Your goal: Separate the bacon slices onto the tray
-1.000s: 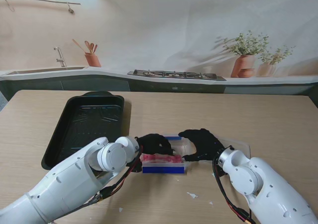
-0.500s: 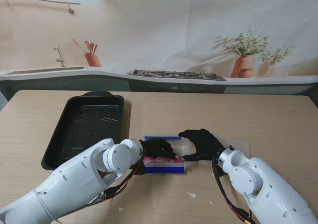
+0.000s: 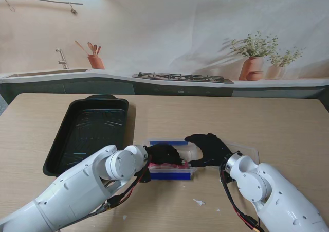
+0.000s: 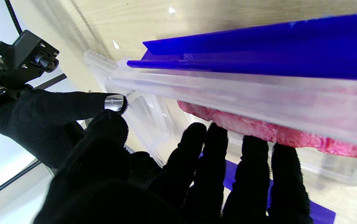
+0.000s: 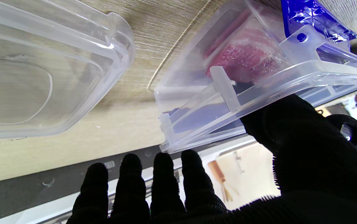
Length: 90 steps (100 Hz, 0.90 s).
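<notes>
A clear plastic container [image 3: 191,155] with blue side clips [image 3: 169,175] sits mid-table, pink bacon [image 3: 165,166] inside it. The left hand [image 3: 163,154] reaches down into the box; in the left wrist view its fingertips [image 4: 253,155] touch the edge of the bacon [image 4: 259,130] below the clear wall [image 4: 228,90], fingers stretched, nothing gripped. The right hand [image 3: 208,148] lies over the box's right end. Its thumb [image 5: 296,130] rests against the container's rim [image 5: 228,102] and its four fingers [image 5: 163,183] stay straight. The black tray [image 3: 87,131] lies to the left, with nothing visible in it.
The container's clear lid [image 3: 248,152] lies on the table right of the box, also seen as the lid [image 5: 41,68] in the right wrist view. Small white scraps [image 3: 199,202] lie nearer to me. The backdrop shows a counter, sink and plant pots.
The left hand has moved down into the container and now covers most of the bacon. In the last half second it barely shifted. The right hand stayed put.
</notes>
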### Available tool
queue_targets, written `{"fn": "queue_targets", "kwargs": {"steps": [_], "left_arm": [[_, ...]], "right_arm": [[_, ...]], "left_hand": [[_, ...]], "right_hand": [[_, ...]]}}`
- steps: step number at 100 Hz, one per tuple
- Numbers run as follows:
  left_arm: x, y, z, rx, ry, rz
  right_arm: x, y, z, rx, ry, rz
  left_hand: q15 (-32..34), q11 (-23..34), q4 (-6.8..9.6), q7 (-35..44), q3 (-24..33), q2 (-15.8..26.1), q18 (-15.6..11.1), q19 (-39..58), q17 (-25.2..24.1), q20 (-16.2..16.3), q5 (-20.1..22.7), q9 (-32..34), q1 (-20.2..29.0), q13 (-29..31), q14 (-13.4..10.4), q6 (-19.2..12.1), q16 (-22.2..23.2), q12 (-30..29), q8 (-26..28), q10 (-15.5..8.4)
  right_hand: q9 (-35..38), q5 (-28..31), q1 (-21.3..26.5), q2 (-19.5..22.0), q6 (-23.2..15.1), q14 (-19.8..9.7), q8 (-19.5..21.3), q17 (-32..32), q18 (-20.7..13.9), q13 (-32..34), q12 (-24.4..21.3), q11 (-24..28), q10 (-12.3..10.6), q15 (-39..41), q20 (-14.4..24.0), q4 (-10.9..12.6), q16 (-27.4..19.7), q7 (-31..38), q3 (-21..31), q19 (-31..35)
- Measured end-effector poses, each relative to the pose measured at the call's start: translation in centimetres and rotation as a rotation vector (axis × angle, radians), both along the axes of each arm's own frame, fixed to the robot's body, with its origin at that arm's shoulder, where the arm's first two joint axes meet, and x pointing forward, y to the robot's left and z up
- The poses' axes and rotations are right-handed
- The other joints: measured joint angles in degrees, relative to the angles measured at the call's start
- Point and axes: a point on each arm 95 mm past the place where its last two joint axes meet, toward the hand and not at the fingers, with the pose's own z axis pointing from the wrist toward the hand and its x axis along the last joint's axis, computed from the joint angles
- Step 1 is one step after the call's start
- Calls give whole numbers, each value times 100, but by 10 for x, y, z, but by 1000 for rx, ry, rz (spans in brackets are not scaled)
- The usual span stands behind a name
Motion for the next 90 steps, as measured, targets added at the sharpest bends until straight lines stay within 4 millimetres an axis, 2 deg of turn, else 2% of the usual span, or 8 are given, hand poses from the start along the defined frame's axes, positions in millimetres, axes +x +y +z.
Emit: {"fn": "queue_targets", "kwargs": {"steps": [28, 65, 77, 90], "left_arm": [[-5, 1, 7, -14, -26, 2], [-8, 0, 8, -2, -57, -5], [-8, 0, 7, 8, -60, -7], [-9, 0, 7, 16, -72, -6]], "right_arm": [[0, 0, 0, 1, 1, -3], [0, 1, -1, 2, 4, -4], [0, 1, -1, 2, 4, -5], [0, 1, -1, 3, 4, -5]], "left_hand": [[129, 93, 0, 0, 0, 0, 0, -1, -87, -14, 0, 59, 0, 0, 25, 0, 140, 215, 0, 0], [-16, 66, 0, 52, 0, 0, 0, -221, -281, -64, 28, 198, 0, 92, 23, -19, 72, 355, 0, -4], [-348, -120, 0, 58, 0, 0, 0, -434, -282, -64, 133, 339, 0, 103, 23, -21, -235, 49, 0, -4], [-407, -183, 0, 58, 0, 0, 0, -578, -286, -69, 141, 446, 0, 146, 21, -22, -301, -151, 0, -4]], "right_hand": [[0, 0, 26, 0, 0, 0, 1, 4, 6, 0, 0, 1, 1, 2, 0, 0, 10, 1, 0, 0], [0, 0, 69, 66, 0, 0, 1, 5, 52, 0, 0, 2, 1, 3, 0, 0, 12, 3, 8, 0], [0, 0, 69, 66, 0, -1, 1, 5, 52, 0, 0, 2, 1, 3, 0, 0, 12, 4, 8, 0], [0, 0, 69, 66, 0, -1, 1, 5, 53, 0, 0, 3, 1, 3, 0, 0, 13, 5, 8, 0]]}}
